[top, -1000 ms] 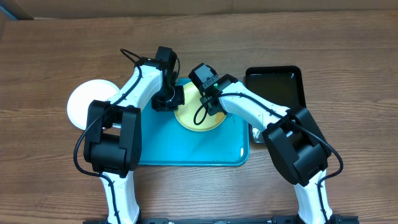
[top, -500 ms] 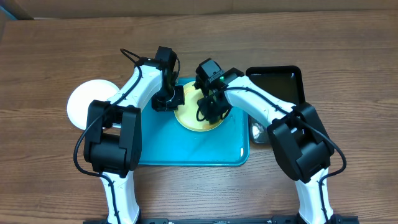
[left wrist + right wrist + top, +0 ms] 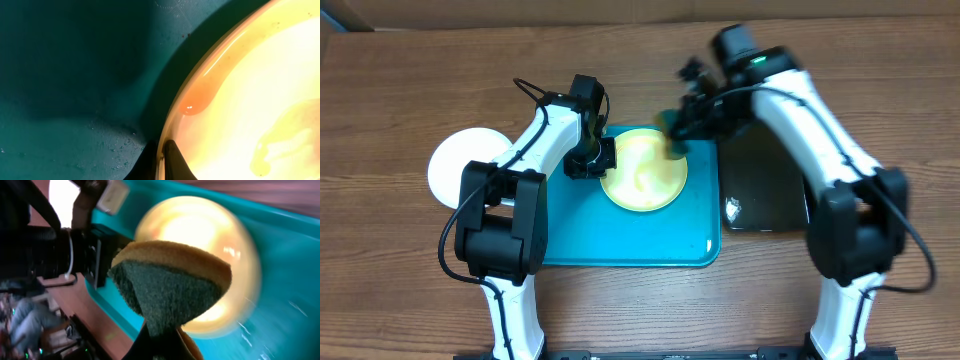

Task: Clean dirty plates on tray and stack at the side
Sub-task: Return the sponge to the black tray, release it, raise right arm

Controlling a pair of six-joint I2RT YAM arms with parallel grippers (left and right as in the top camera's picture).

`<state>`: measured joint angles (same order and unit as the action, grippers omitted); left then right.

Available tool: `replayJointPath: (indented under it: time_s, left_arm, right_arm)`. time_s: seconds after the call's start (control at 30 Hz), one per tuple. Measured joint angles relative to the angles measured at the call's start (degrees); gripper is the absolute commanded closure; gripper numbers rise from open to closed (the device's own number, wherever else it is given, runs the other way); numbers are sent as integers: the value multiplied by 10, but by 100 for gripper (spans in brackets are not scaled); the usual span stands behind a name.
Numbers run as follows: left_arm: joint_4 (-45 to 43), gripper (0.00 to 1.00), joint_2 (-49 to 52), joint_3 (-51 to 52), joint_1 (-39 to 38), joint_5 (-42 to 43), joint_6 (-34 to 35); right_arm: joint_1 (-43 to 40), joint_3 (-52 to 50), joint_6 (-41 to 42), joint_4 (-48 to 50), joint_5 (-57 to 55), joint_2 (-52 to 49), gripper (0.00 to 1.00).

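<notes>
On turquoise plastic tray [image 3: 620, 240]: round pale-yellow plate [image 3: 643, 172], rim clamped by left gripper [image 3: 607, 160].
Right gripper [image 3: 685, 122]: grasping green-yellow sponge [image 3: 170, 275] over plate's far edge.

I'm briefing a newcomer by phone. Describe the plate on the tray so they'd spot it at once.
Find the turquoise tray in the middle of the wooden table; the pale-yellow plate lies near its far edge, its rim pinched by the left tool. Unlike it, the white plate sits off the tray, to the left.
</notes>
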<state>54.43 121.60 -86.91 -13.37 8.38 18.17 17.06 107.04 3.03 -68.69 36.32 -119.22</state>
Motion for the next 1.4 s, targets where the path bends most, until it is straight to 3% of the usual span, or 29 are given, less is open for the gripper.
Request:
replayJointPath:
  time_s: [0.2,0.3,0.47,0.7,0.83,1.03,1.17,1.23,1.4]
  left_arm:
    - [0,95,0,0,0,0,0]
    - [0,95,0,0,0,0,0]
    - [0,95,0,0,0,0,0]
    - [0,95,0,0,0,0,0]
    - [0,95,0,0,0,0,0]
    - [0,95,0,0,0,0,0]
    - [1,93,0,0,0,0,0]
    - [0,85,0,0,0,0,1]
    - [5,81,2,0,-2,0,1]
  right_arm:
    - [-73,4,1,-140,-131,33,96]
    - [-91,-10,15,-165,-223,33,96]
    - [-106,-73,54,-127,-345,33,96]
    - [-105,-201,71,-1,-399,33,96]
    - [-105,-256,78,47,-406,33,81]
    - [-105,-281,106,73,-412,34,78]
    - [-105,-307,128,108,-413,43,68]
    - [-106,-310,132,106,-413,46,63]
    - [-106,-288,125,43,-398,45,48]
